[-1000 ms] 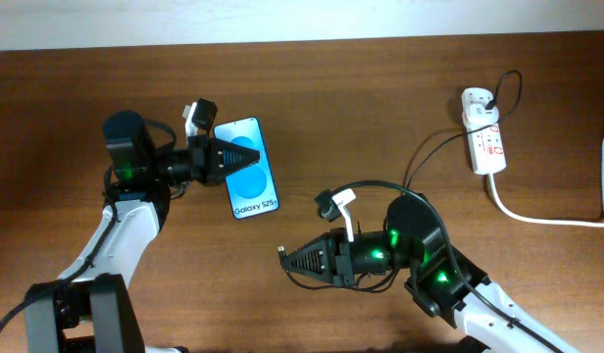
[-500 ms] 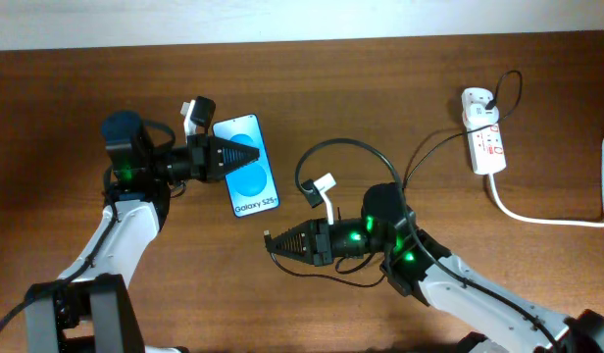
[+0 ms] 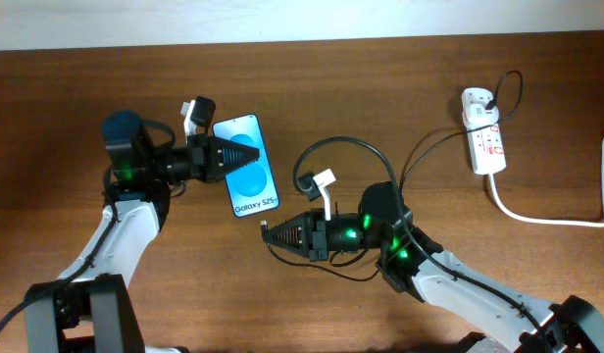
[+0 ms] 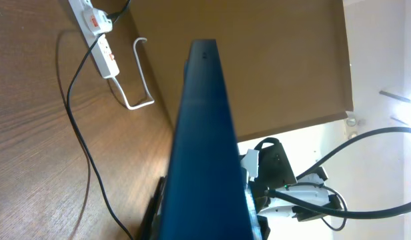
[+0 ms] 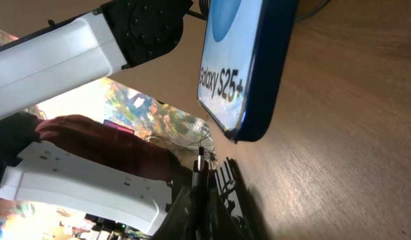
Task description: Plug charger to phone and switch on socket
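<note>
the phone [image 3: 247, 169] sits left of the table's [image 3: 380, 78] middle, blue screen up, its white strip at the near end. the left gripper [image 3: 255, 157] reaches in from the left and its dark fingers are clamped on the phone around the middle; in the left wrist view the phone's dark edge runs straight up between them. from the right wrist view the phone's near corner seems to hang high above the wood, though that angle is hard to read.

the right gripper [image 3: 271, 234] lies just near and right of the phone's bottom end, pointing left, its fingers pressed together on the small plug tip [image 5: 200, 159] of the charger [image 3: 346, 143]. the tip sits close to the phone's lower edge but apart from it. the black cable passes under the right arm, then runs to the far right, where the socket [image 3: 483, 132] lies with its adapter end plugged in. a thick white cord [image 3: 547, 221] trails from the socket toward the right edge.
</note>
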{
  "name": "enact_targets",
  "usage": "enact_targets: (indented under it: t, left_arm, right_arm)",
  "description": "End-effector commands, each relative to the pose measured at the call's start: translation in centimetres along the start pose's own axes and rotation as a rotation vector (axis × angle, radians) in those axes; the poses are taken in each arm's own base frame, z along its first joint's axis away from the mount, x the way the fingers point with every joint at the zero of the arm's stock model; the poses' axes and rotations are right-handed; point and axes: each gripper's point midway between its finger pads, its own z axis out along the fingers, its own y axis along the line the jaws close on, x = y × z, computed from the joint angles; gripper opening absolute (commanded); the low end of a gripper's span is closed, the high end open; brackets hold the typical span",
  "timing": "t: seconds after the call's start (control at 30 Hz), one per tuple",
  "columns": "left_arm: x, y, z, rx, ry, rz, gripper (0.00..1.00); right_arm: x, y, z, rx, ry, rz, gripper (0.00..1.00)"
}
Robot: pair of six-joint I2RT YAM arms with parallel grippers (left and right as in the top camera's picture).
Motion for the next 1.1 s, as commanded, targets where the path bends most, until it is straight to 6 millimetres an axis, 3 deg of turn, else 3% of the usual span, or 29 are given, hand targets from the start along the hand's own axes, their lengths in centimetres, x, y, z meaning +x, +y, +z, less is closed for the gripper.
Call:
enact_targets:
  t: [0.0,0.23,0.77,1.07]
  left_arm:
    - [0.2,-0.6,0.0,0.012,0.019,0.035,0.0]
    - [0.2,-0.6,0.0,0.012,0.019,0.035,0.0]
    - [0.2,-0.6,0.0,0.012,0.02,0.035,0.0]
    - [0.2,-0.6,0.0,0.012,0.02,0.035,0.0]
  right_arm:
    - [-0.7,-0.1,0.2,0.009,-0.024,-0.025,0.04]
    - [-1.6,0.6,0.3,-0.001,-0.037,-0.045,0.04]
    - [-0.9,1.0,0.8,-0.014,-0.014,-0.047,0.04]
    - [-0.8,0.1,1.0,0.002,-0.013,-0.03,0.04]
